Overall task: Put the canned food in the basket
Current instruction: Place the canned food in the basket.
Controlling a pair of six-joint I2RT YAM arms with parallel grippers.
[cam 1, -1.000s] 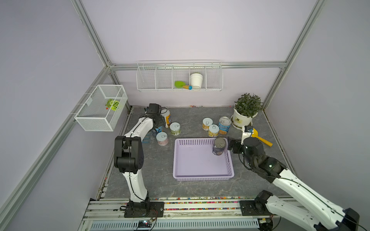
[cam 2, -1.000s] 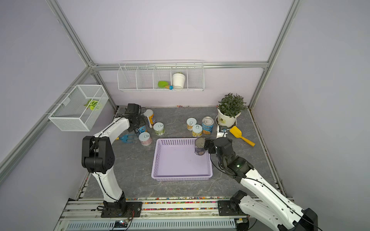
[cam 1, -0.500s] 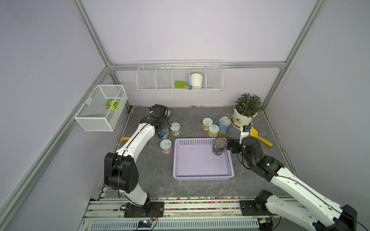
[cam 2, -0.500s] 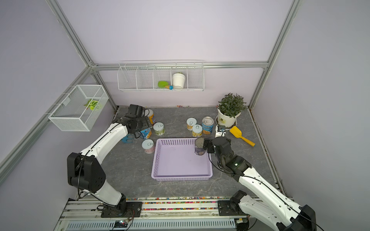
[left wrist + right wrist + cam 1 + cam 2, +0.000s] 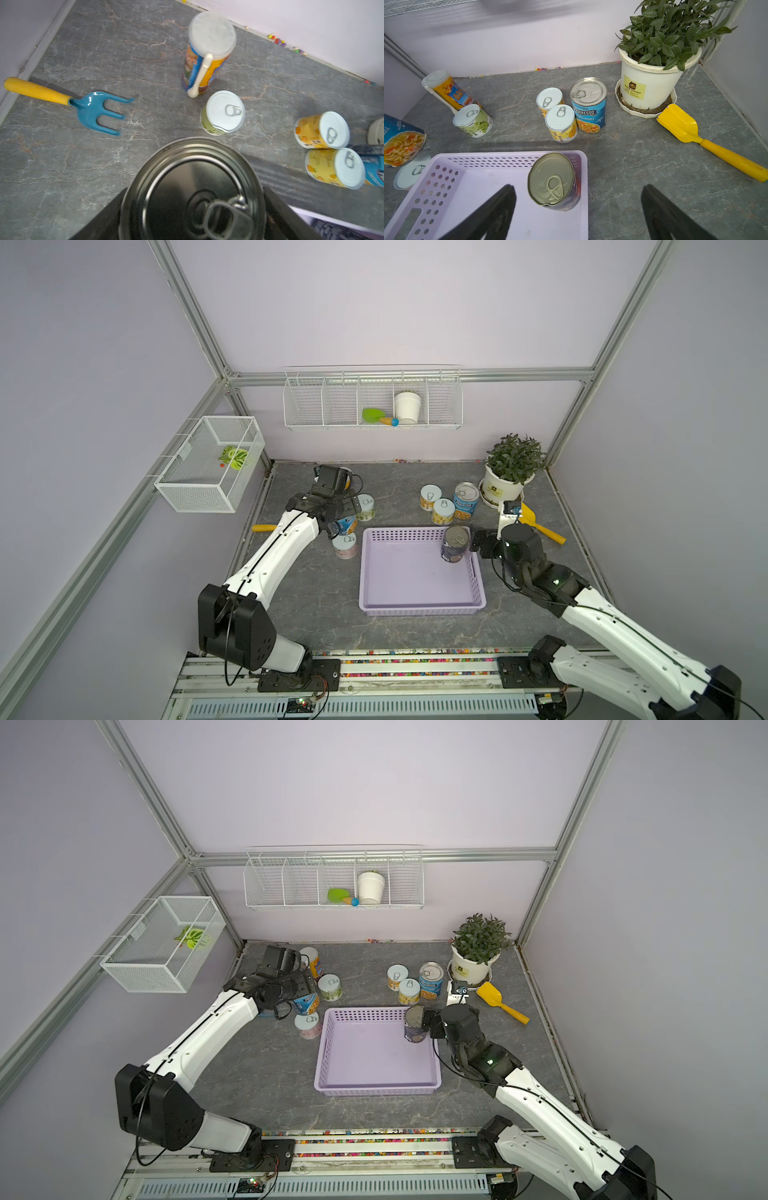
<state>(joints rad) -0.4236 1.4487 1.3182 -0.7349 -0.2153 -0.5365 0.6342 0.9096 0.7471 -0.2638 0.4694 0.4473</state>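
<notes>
The lavender basket lies mid-table in both top views. A dark-labelled can stands in its far right corner. My right gripper is open just right of that can, its jaws wide apart and clear of it. My left gripper is shut on a blue-labelled, silver-topped can, held above the table left of the basket. On the table stand a pale-lidded can, a green can, two yellow cans and a blue soup can.
A tall plastic-lidded tub stands at the back left, with a blue hand fork near the left wall. A potted plant and a yellow shovel are at the back right. White wire baskets hang on the walls.
My left arm has drawn back, lifted and carried the blue-labelled can from the back left towards the basket. The right gripper has stayed open by the dark can.
</notes>
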